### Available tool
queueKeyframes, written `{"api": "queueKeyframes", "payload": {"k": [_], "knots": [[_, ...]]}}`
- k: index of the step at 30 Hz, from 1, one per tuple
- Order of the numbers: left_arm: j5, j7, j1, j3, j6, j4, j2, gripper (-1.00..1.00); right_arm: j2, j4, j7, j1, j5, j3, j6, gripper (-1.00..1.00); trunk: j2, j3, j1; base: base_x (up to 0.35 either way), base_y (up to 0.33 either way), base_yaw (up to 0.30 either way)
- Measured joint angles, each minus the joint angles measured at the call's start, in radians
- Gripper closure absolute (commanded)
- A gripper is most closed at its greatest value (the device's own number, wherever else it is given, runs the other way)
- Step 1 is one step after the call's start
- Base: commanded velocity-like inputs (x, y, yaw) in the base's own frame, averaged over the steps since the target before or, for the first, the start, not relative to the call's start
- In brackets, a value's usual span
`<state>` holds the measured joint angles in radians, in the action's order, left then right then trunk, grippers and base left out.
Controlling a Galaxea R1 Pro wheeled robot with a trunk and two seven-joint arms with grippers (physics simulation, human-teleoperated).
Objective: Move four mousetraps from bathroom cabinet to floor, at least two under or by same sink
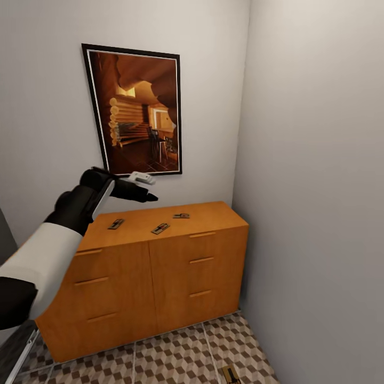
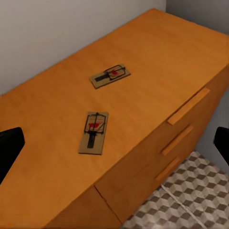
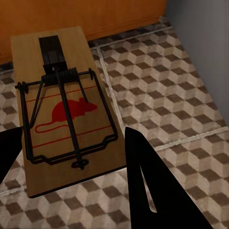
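Above the cabinet [image 1: 160, 250], our left pincer [image 1: 145, 186] hovers with fingers apart; three mousetraps [image 1: 160, 228] lie on its top, so we should descend squarely on one. Our right pincer [image 3: 71, 157] (low over the bathroom floor [image 3: 167, 95]) is clamped on a fourth trap [image 3: 62, 105]; set it down flat.

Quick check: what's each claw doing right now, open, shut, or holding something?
Left claw: open, empty, above the cabinet.
Right claw: shut on a mousetrap, over the bathroom floor.
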<state>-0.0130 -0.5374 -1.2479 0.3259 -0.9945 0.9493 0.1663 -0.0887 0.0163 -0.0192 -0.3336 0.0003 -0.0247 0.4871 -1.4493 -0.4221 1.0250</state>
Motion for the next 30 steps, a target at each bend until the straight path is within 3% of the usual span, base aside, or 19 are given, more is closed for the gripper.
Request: {"api": "queueKeyframes", "payload": {"k": [18,30], "knots": [[0.02,0.002,0.003,0.001,0.002,-0.098,0.012,-1.0,0.001,0.0,0.0,0.0,0.0,-0.001,-0.001,1.0,0.0,0.0,0.0,0.0,0.0,0.0],[0.029,0.002,0.007,0.001,0.012,-0.106,0.007,-1.0,0.0,0.0,0.0,0.0,0.0,0.0,-0.001,1.0,0.0,0.0,0.0,0.0,0.0,0.0]]}}
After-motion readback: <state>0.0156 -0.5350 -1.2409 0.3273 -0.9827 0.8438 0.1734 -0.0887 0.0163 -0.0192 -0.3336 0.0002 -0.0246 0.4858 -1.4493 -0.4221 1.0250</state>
